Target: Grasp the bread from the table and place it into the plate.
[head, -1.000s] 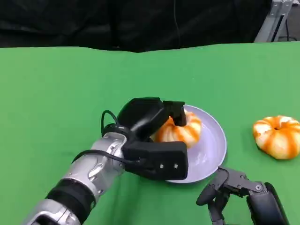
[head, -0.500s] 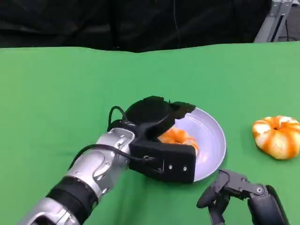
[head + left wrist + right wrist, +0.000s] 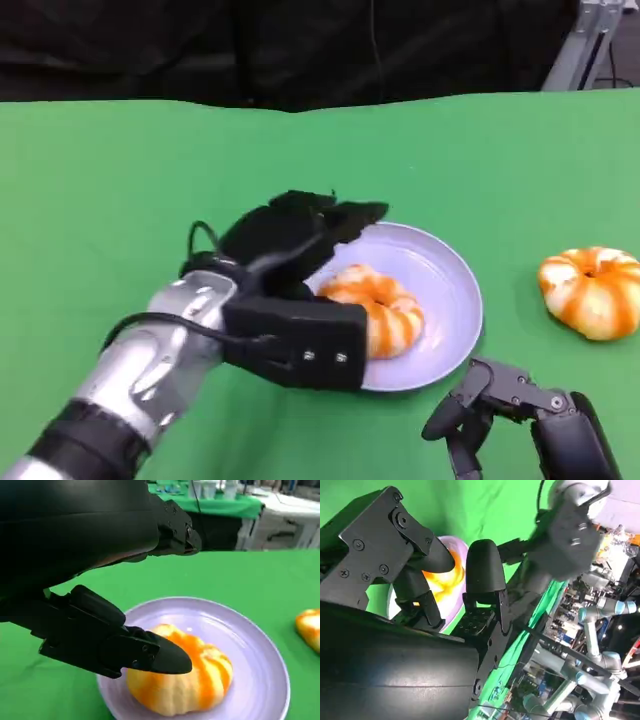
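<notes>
An orange-and-white striped bread (image 3: 378, 309) lies in the lavender plate (image 3: 445, 280) at the table's middle; in the left wrist view the bread (image 3: 185, 681) sits on the plate (image 3: 260, 665) free of any grip. My left hand (image 3: 290, 290) hovers just left of the plate with its fingers (image 3: 130, 647) spread apart and nothing in them. At the lower right, my right hand (image 3: 510, 405) hovers near the front edge, fingers loosely apart and holding nothing. The bread (image 3: 442, 582) and plate also appear past the right hand's fingers (image 3: 485, 580).
A second striped bread (image 3: 592, 290) lies on the green table (image 3: 120, 200) at the right edge. A black backdrop runs along the table's far edge, with a metal stand (image 3: 585, 40) at the back right.
My left hand has let go of the bread, which now lies in the plate, and has risen with fingers spread. The right hand has stayed put.
</notes>
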Tool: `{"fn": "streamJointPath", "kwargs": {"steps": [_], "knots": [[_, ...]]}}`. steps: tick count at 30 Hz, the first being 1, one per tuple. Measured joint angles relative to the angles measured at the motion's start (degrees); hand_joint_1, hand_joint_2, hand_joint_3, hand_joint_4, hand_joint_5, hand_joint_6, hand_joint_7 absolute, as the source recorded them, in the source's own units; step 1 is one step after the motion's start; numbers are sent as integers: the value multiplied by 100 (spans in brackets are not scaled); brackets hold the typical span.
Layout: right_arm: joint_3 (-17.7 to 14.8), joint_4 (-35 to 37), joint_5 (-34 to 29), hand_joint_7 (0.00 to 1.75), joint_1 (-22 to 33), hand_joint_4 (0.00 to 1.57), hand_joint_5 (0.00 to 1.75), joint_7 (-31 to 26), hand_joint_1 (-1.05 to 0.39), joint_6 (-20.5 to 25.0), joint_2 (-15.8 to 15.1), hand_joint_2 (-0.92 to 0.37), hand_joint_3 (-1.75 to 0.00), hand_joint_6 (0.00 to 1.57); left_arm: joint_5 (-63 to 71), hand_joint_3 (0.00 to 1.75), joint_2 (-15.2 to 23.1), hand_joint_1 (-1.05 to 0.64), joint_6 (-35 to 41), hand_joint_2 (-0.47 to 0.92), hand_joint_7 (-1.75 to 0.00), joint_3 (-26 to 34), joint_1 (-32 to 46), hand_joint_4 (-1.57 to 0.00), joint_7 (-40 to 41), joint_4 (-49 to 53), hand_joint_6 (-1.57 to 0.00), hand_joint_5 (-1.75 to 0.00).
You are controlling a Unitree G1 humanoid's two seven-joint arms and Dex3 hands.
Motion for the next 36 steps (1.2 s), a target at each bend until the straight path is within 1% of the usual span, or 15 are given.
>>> {"fn": "streamJointPath", "kwargs": {"steps": [6, 9, 13, 14, 15, 18, 19, 20, 21, 23, 24, 27, 30, 34, 36], "knots": [[-3, 10, 18, 127, 4, 84, 160, 17, -1, -4, -16, -27, -138, 87, -517, 32, 453, -62, 94, 92, -6, 599, 619, -17, -503, -1116, -29, -45], [-2, 8, 30, 128, 12, 85, 160, 20, -2, -5, -20, -27, -138, 86, -1112, 26, 567, -53, 145, 92, -11, 984, 1058, -32, -785, -1644, -43, -56], [-8, -4, 17, 127, 32, 85, 159, 13, 0, -2, -23, -27, -138, 86, -2292, 26, 477, -43, 239, 92, -16, 1592, 1880, -49, -984, -2337, -57, -67], [-7, -5, 18, 127, 37, 85, 158, 14, 0, -3, -25, -26, -139, 87, -2513, 25, 441, -37, 240, 92, -20, 1699, 2089, -57, -994, -2483, -65, -71], [-3, -5, 18, 128, 38, 85, 158, 16, 0, -3, -25, -26, -139, 87, -2699, 25, 397, -33, 231, 92, -22, 1806, 2289, -61, -996, -2606, -69, -75], [-1, -16, 19, 128, 60, 85, 158, 16, -2, -4, -25, -27, -138, 87, -3236, 29, 257, -20, 106, 92, -36, 2093, 2876, -69, -993, -2884, -84, -95], [0, -17, 19, 128, 66, 85, 158, 16, -2, -4, -25, -27, -137, 87, -3362, 35, 227, -16, 74, 88, -52, 2170, 3018, -72, -993, -2945, -86, -102], [0, -20, 18, 128, 68, 85, 158, 17, -2, -3, -26, -27, -137, 87, -3441, 51, 219, -12, 28, 79, -73, 2231, 3126, -77, -992, -2987, -84, -109], [0, -27, 19, 128, 70, 85, 158, 19, -1, -3, -27, -27, -137, 87, -3464, 80, 210, -9, -77, 63, -93, 2301, 3235, -80, -984, -3020, -81, -116], [-4, -35, 21, 128, 74, 85, 158, 20, 0, -2, -28, -28, -137, 87, -3545, 105, 152, -7, -295, 51, -110, 2427, 3416, -81, -945, -3051, -79, -127], [-2, -37, 21, 128, 73, 85, 158, 23, 0, 0, -28, -27, -137, 87, -3587, 113, 109, -7, -372, 47, -116, 2470, 3514, -82, -906, -3076, -78, -133], [-1, -48, 23, 128, 75, 85, 158, 28, -1, 1, -28, -27, -137, 86, -3695, 124, -58, -6, -477, 43, -123, 2568, 3955, -82, -836, -3133, -77, -144], [-21, -52, 19, 128, 75, 85, 157, 30, -2, 3, -35, -27, -138, 87, -3798, 127, -213, -6, -482, 44, -129, 2595, 4361, -81, -788, -3185, -78, -153], [-62, -51, 40, 127, 72, 85, 156, 37, -3, 1, -60, -26, -138, 87, -3807, 132, -385, -6, -506, 45, -140, 2591, 4653, -80, -719, -3207, -77, -165], [-75, -51, 55, 127, 74, 85, 156, 38, -6, -3, -81, -28, -135, 87, -3795, 134, -443, -5, -594, 43, -146, 2584, 4723, -82, -680, -3207, -78, -170]]}}
